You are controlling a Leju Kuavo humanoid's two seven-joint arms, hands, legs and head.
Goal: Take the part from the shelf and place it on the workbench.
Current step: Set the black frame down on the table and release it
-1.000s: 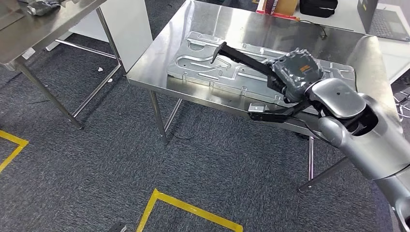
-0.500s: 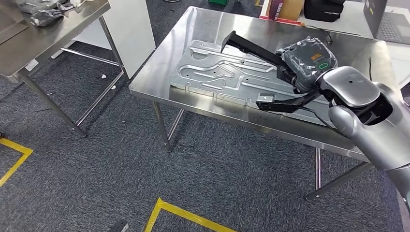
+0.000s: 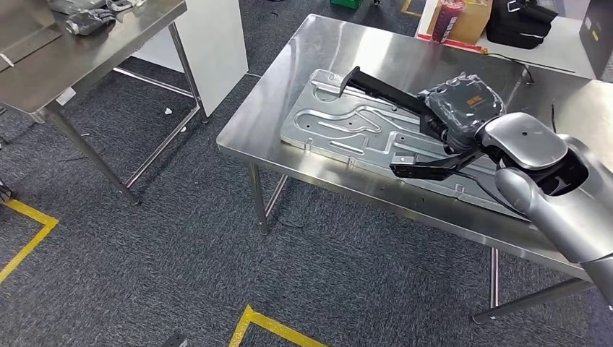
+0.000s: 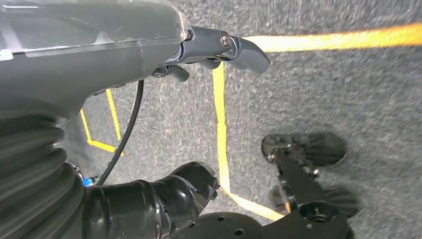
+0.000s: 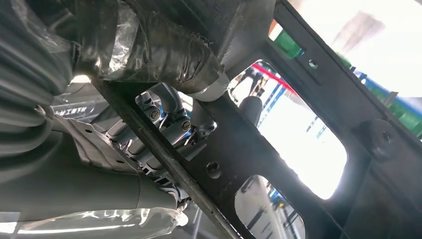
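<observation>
Right hand [image 3: 463, 108] up over the steel workbench [image 3: 303, 58], wrapped around a black metal bracket [image 3: 383, 90] — the part is firmly held, one arm jutting out ahead of the hand, another [image 3: 426, 168] hanging below near the table's front edge. In the right wrist view the black bracket [image 5: 259, 149] with its cut-out windows crosses right against the fingers [image 5: 171, 117]. Beneath it lies a grey stamped metal panel [image 3: 340, 126], flat on the bench. Bare steel beyond the panel. Left hand [image 4: 219, 47] hangs over grey carpet [image 4: 348, 89] with yellow tape [image 4: 219, 124], fingers loosely apart, holding nothing.
</observation>
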